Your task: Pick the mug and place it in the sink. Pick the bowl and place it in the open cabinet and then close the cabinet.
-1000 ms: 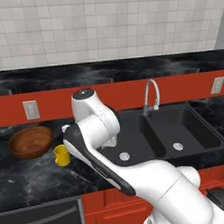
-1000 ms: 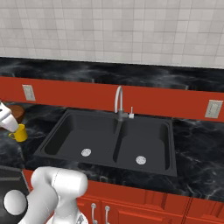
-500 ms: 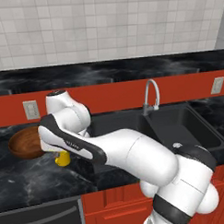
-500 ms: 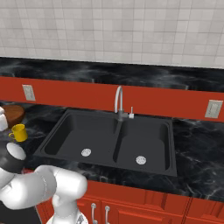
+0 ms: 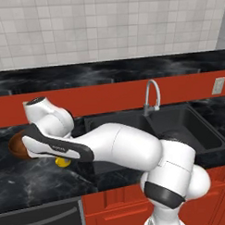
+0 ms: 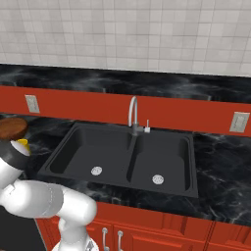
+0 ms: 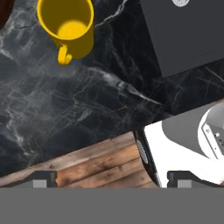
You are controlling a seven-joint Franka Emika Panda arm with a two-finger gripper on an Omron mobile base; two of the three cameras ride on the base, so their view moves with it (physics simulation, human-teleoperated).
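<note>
You have the wide, round, dark brown wooden bowl (image 5: 16, 145) at about nine o'clock in your left base view, resting on the black marbled stone counter (image 5: 33, 175) with the white arm's upper link across its near side. Just beside it, toward four o'clock from the bowl, a sliver of the small bright yellow cylindrical mug (image 5: 63, 162) pokes out under that same link. Moving right, the large rectangular matte black sink (image 5: 180, 125) sits at about three o'clock, its curved silver faucet (image 5: 151, 98) standing on the back rim. In your right base view the bowl (image 6: 12, 128) is at the far nine o'clock edge, the mug (image 6: 22, 145) just below it and partly behind the arm, and the sink (image 6: 122, 152) fills the centre with two round silver drains (image 6: 96, 170) on its floor. In your hand view the mug (image 7: 68, 27) stands upright at eleven o'clock on the counter, mouth open toward you and its handle pointing toward six o'clock; a corner of the sink (image 7: 188, 35) lies at one o'clock, well apart from the mug. The gripper (image 7: 109, 178) has its two dark fingertips (image 7: 41, 178) spread as wide as they go at the bottom edge, with nothing between them, and the mug is well clear of them.
</note>
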